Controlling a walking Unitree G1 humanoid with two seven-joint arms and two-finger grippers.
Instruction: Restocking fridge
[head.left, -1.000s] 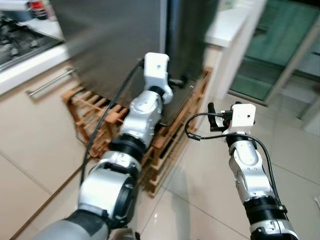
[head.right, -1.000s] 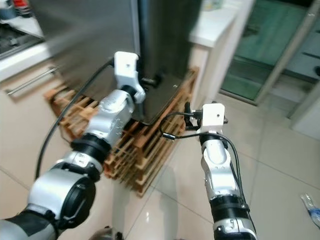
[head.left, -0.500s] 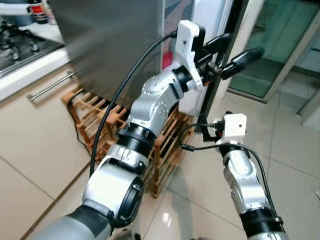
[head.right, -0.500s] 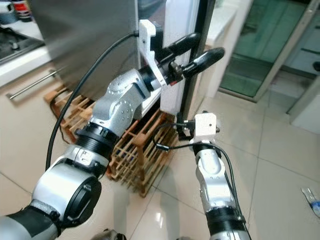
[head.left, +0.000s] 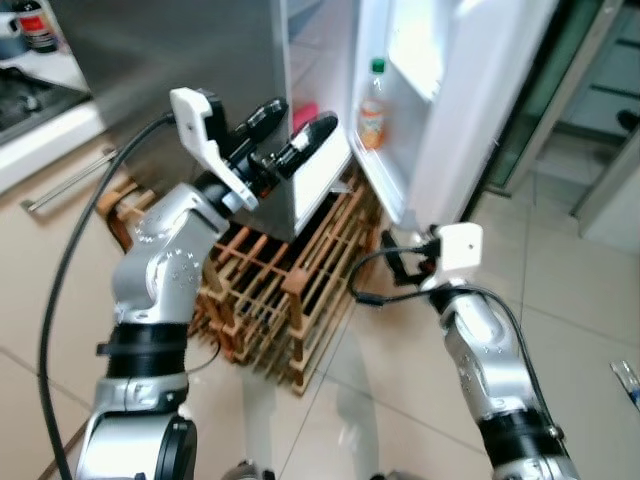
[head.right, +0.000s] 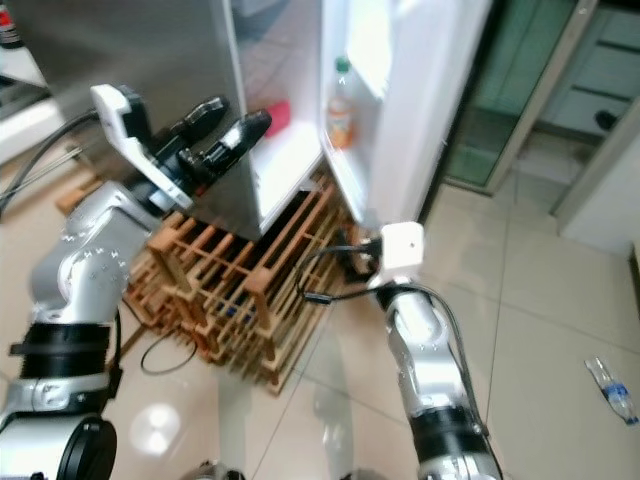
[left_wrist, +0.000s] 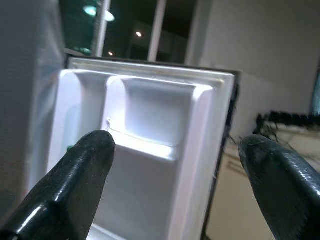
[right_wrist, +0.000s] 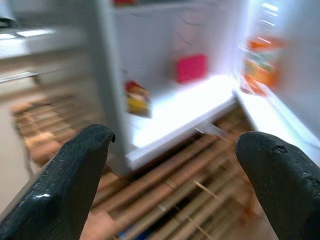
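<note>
**Fridge door open, both claws empty in front of it**

We see the steel fridge (head.left: 200, 60) standing with its white door (head.left: 470, 90) swung wide to our right. The lit interior is open to view above a wooden rack (head.left: 280, 290) on which the fridge sits, and the rack rests on the pale tiled floor (head.left: 570, 290).

In the door's lower shelf stands a bottle (head.left: 373, 92) with an orange label and a green cap, upright against the door's inner wall. Inside the fridge, on its bottom shelf, we make out a pink box (right_wrist: 191, 68) toward the back and a small red-and-yellow package (right_wrist: 137, 98) near the front edge; both are blurred, so we cannot say what they are.

Our left claw (head.left: 292, 128) is raised just beside the fridge's front edge, pointing toward the opening; its two black fingers (left_wrist: 75, 185) stand apart with nothing between them, and the door's moulded compartments show through the gap. Our right claw (right_wrist: 170, 175) is held lower, in front of the rack and below the door's bottom corner, its fingers likewise spread wide and empty. The bottle is above and beyond the right claw, well apart from the left one.

A plastic bottle (head.right: 610, 388) lies on the floor far to our right.
</note>
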